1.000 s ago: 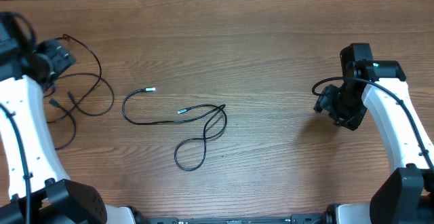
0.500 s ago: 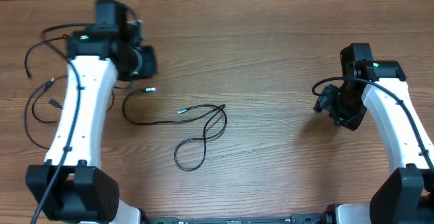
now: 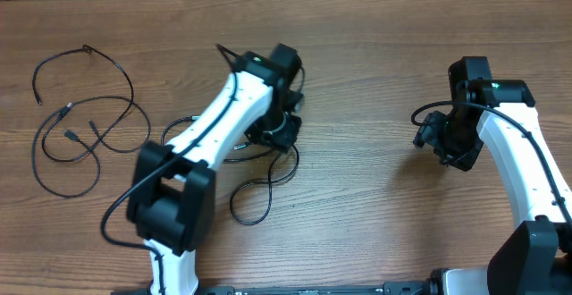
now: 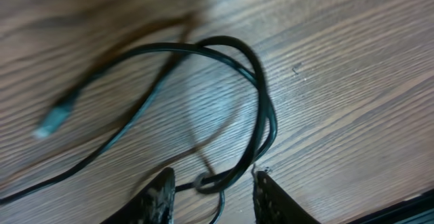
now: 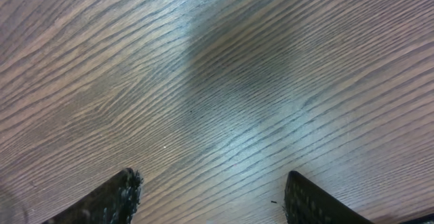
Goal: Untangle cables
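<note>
A thin black cable (image 3: 232, 207) lies in loose crossed loops at the table's middle. My left gripper (image 3: 279, 138) hangs low over its upper right part. In the left wrist view the looped cable (image 4: 262, 95) curves across the wood, and a small crossing of it lies between the open fingers (image 4: 160, 198) of my left gripper (image 4: 212, 183); they do not pinch it. A pale plug end (image 4: 51, 122) shows at the left. More cables (image 3: 93, 127) lie spread out at the far left. My right gripper (image 3: 438, 147) (image 5: 213, 183) stands open over bare wood.
The left arm's white links (image 3: 210, 125) stretch across the table from its base at the bottom left and hide part of the middle cable. The right arm (image 3: 514, 165) stays along the right edge. A thicker black lead (image 3: 427, 111) loops from the right wrist.
My left arm has swung from the far left to the table's middle and come down over the tangled cable. The cables at the left now lie uncovered. The right arm has not moved.
</note>
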